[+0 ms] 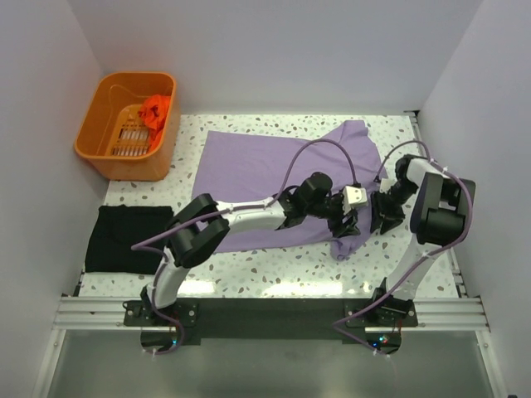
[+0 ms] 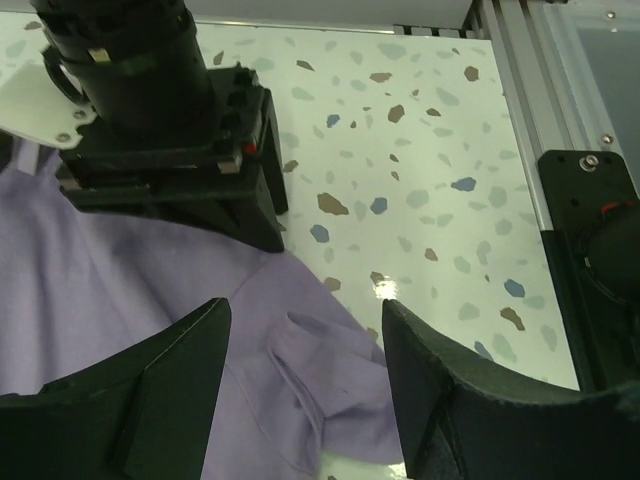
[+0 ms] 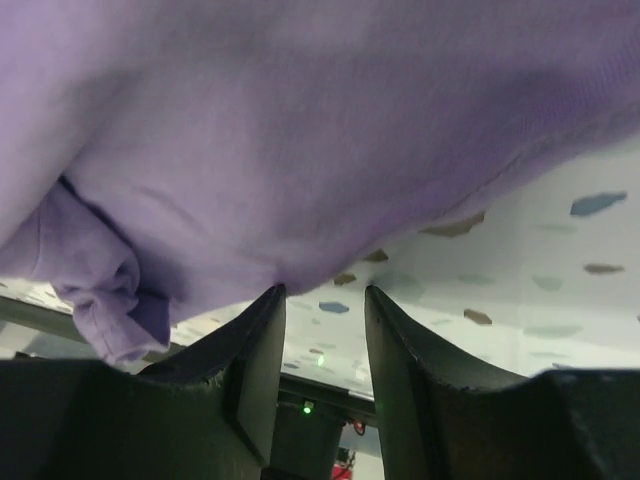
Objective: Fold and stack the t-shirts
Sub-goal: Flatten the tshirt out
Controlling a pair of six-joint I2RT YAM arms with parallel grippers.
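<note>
Lilac t-shirt (image 1: pixel 249 162) spread on table (image 1: pixel 290 278)

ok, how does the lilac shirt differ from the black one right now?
Pose: the lilac shirt lies spread open mid-table; the black shirt is a compact folded rectangle at the near left edge.
Footprint: lilac covers far more table than black.
Finish: lilac is rumpled at its near right corner; black looks flat and tidy.
Shared: both lie on the speckled table, outside the orange basket.
</note>
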